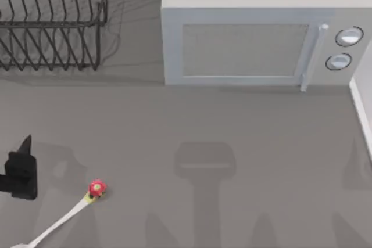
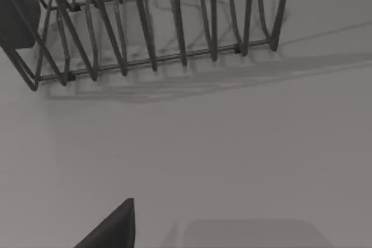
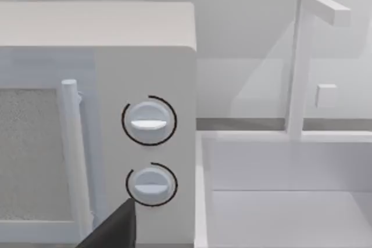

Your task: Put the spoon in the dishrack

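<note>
Left fingers [image 1: 20, 169] beside spoon [image 1: 64, 216], no readable writing

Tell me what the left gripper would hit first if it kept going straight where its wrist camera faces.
Probably the dishrack: in the left wrist view it stands straight ahead across bare table. The top view puts the left gripper at the table's left, well short of it; depth is uncertain.
</note>
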